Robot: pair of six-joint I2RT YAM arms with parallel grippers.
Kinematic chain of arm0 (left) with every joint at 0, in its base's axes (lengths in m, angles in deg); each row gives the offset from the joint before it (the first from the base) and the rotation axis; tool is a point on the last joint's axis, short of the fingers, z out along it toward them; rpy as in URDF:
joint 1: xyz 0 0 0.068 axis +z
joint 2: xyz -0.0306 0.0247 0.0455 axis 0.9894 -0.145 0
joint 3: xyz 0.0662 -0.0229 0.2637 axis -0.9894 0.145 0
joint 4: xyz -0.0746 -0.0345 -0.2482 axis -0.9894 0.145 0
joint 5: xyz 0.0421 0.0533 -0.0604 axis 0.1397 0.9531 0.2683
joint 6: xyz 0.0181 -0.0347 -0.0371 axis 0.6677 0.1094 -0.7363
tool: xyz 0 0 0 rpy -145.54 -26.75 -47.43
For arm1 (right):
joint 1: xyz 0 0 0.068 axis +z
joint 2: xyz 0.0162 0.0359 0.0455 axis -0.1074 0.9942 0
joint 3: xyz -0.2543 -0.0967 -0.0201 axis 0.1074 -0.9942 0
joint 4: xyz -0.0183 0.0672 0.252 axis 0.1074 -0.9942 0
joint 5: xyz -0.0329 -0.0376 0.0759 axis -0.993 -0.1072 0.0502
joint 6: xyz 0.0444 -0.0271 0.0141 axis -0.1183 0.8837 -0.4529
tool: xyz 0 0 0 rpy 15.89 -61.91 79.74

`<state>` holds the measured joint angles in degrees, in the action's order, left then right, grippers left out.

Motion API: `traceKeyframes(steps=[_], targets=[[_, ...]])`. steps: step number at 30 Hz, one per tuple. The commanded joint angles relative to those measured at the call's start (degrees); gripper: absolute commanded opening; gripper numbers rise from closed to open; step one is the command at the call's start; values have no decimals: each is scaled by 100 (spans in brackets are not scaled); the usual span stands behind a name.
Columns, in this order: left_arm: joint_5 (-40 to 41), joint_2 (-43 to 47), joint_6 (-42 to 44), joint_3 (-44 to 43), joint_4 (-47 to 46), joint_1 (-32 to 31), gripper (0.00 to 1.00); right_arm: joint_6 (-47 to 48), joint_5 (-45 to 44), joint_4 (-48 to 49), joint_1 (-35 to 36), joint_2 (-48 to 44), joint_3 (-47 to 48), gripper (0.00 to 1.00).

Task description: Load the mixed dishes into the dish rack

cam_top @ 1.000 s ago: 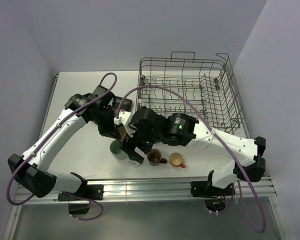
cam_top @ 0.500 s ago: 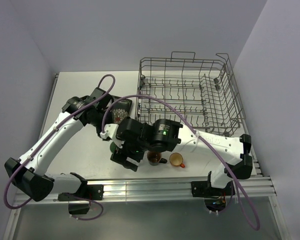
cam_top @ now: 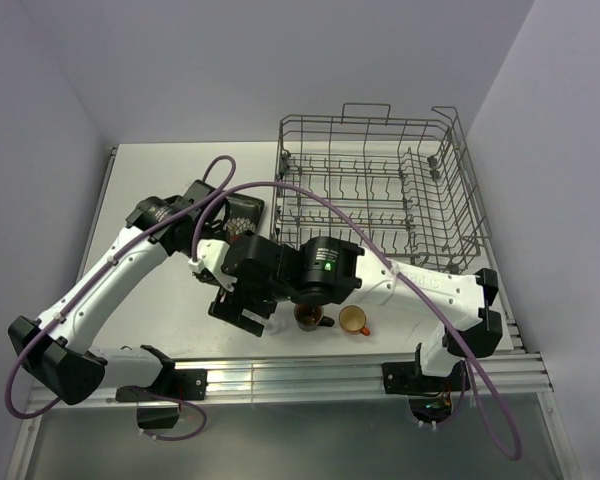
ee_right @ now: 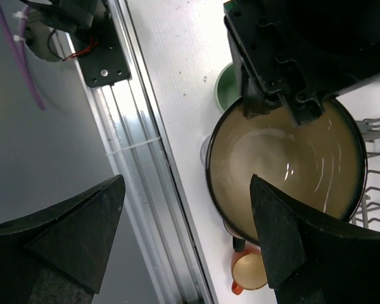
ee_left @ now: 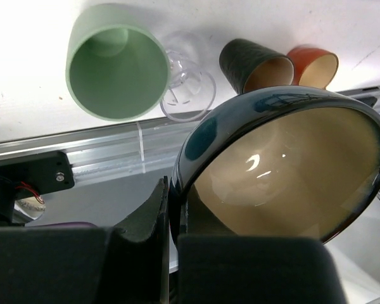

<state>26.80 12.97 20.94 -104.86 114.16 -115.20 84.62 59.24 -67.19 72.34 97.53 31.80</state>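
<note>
The left gripper [ee_left: 173, 196] has its jaws pressed together on the rim of the dark-blue bowl [ee_left: 285, 171]. The rim stands upright between the two fingers, and the tan inside faces the left wrist camera. From the jaws, the rest of the bowl reaches out to one side. It is held in the air, above the cups.

The right gripper [ee_right: 185, 183] has its jaws spread wide and holds nothing. In its wrist view the bowl shows in the gap beyond the two fingers, partly behind one of them, and it does not touch them. Below the open jaws run the metal rail [ee_right: 139, 158] and the near edge of the white table [cam_top: 160, 170].

Under the bowl, a row of dishes stands near this edge: the pale green cup [ee_left: 114, 71], touching it the clear glass [ee_left: 187, 85], then the brown mug [ee_left: 253, 63] and the orange mug [ee_left: 315, 64] just beside it. In the top view the right arm covers the bowl. The dark plate [cam_top: 242, 215] with flowers lies just left of the dish rack [cam_top: 380, 190], which stands at the far right of the table.
</note>
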Motion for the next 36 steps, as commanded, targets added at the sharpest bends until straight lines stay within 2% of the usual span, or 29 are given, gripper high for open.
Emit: traceKeyframes(steps=[1, 6, 16, 19, 20, 22, 28, 29, 30, 31, 32, 34, 35, 36], targets=[[-467, 344, 79, -119, -56, -91, 0, 205, -210, 124, 43, 157, 88, 87], [-608, 476, 0, -277, -4, -126, 0, 267, -227, 264, 43, 334, -228, 84], [-520, 362, 202, -647, 313, -118, 0, 293, -622, 273, 43, 246, -703, 63], [-555, 362, 202, -647, 296, -118, 0, 302, -860, 194, 43, 298, -712, 45], [-547, 353, 202, -647, 287, -118, 0, 302, -930, 194, 43, 316, -686, 25], [-581, 344, 202, -638, 260, -118, 0, 302, -1009, 203, 43, 369, -650, 0], [-617, 213, -122, -927, -213, -100, 0, 267, -1405, 474, 16, 238, -562, 0], [-573, 160, -202, -1024, -301, -83, 3, 258, -1379, 528, -10, 168, -554, 0], [-477, 38, -281, -1329, -450, -74, 21, 223, -1222, 606, -106, 19, -536, 0], [-311, -16, -438, -1524, -495, -65, 32, 197, -1151, 677, -168, -70, -527, 0], [187, -68, -527, -1752, -548, -65, 50, 179, -1080, 869, -247, -157, -545, 0], [760, -192, -755, -2481, -592, -4, 67, 74, -687, 967, -640, -377, -510, 0], [1294, -218, -808, -2745, -601, 57, 81, 56, -519, 1081, -791, -439, -475, 0], [1665, -244, -852, -3200, -610, 75, 84, 56, -343, 1177, -932, -587, -474, 0]])
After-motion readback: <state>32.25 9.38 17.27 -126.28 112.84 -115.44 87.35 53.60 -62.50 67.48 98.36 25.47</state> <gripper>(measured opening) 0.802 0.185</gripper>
